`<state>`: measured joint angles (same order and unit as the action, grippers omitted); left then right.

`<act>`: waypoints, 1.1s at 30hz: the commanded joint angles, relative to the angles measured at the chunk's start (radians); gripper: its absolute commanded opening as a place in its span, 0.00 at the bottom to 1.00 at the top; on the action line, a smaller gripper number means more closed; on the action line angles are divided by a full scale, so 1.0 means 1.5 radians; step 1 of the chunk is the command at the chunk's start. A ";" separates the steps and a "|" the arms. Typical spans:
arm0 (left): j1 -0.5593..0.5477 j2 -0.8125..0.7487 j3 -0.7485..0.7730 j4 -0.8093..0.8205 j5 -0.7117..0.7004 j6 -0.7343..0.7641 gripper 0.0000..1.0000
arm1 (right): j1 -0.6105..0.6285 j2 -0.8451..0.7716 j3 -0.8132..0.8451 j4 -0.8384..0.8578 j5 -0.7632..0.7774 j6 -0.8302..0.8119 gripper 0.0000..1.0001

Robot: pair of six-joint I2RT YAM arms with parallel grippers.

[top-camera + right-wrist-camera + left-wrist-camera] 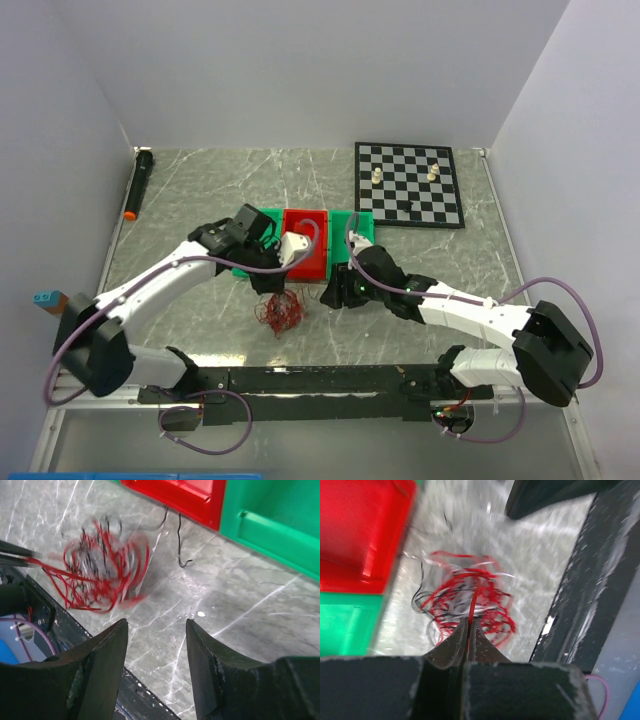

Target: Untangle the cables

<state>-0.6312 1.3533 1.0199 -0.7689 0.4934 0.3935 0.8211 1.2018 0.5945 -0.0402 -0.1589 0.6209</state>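
**Overhead and wrist views of the tangle.** The cables [283, 312] form a curly knot of mostly red wire with thin white and black strands through it. The knot lies on the marbled table [200, 195], just in front of the red bin [305, 228] and near the black rail [320, 380] that runs along the table's near edge.

The left gripper [468, 626] is clenched on a single red strand at the knot's rim, with its jaws meeting on the wire. In the right wrist view, red strands stretch out from the knot toward dark tips at the left border.

The right gripper [156, 625] has its fingers parted with nothing between them. It hovers over bare table just beside the knot, on the right-arm side.

A loose black strand [179, 545] lies close to the red bin's front wall, apart from the main bundle. A green bin [350, 225] flanks the red one on the right, and another green bin [262, 215] on the left.

Open surface — bare marble — extends on both sides of the knot and in front of the right green bin. It is bounded by the bin fronts on the far side and by the rail on the near side.

A chessboard [410, 185] carrying a few pieces occupies the far right corner. A black stick-like tool with an orange tip [137, 183] lies along the far left edge.
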 commanded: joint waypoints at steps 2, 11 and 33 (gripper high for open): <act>-0.003 -0.086 0.098 -0.059 0.064 -0.015 0.01 | 0.011 -0.002 0.026 0.041 -0.013 -0.021 0.60; -0.003 -0.129 0.176 -0.136 0.094 -0.006 0.01 | 0.010 -0.056 0.115 -0.043 0.007 -0.081 0.73; -0.004 -0.170 0.368 -0.191 0.082 -0.003 0.02 | 0.101 -0.100 0.184 0.029 -0.007 -0.167 0.83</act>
<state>-0.6323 1.0840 1.4601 -1.0374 0.5831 0.3801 0.9607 1.0214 0.8036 -0.0425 -0.2173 0.4107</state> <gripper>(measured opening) 0.022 0.830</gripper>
